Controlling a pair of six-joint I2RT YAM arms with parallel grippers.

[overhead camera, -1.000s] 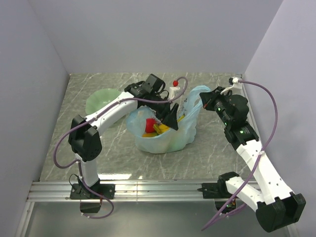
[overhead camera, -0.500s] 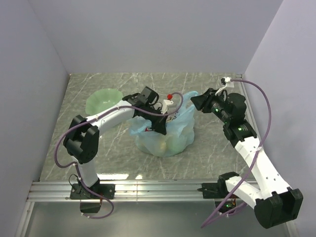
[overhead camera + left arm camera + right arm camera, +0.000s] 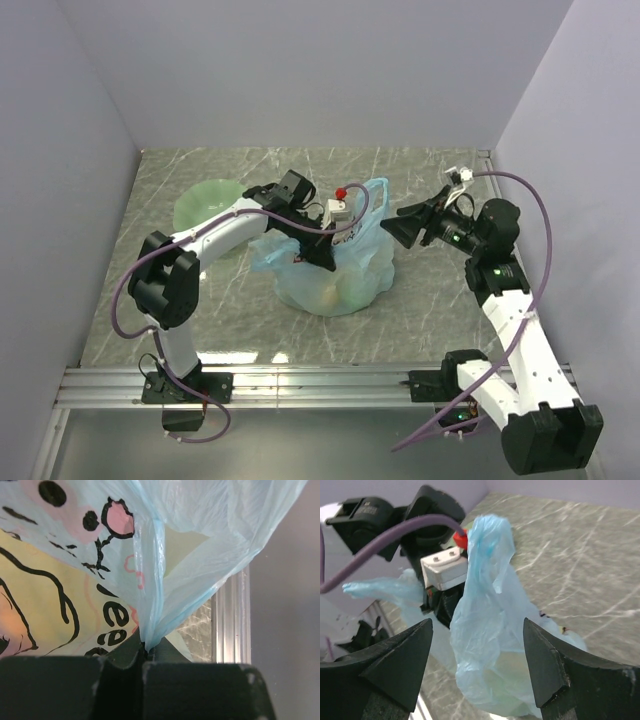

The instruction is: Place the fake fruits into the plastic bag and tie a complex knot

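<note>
Top external: right gripper [image 3: 393,226] has backed off the crinkly light-blue plastic bag [image 3: 350,285], fingers wide; left gripper [image 3: 142,655] pinches its film (knot seemingly unstarted).

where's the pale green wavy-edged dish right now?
Top external view: the pale green wavy-edged dish sits far left on the marble table, left of the translucent light-blue plastic bag.

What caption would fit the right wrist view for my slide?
Open right claw faces the upright handle of the bag, left arm behind.
</note>
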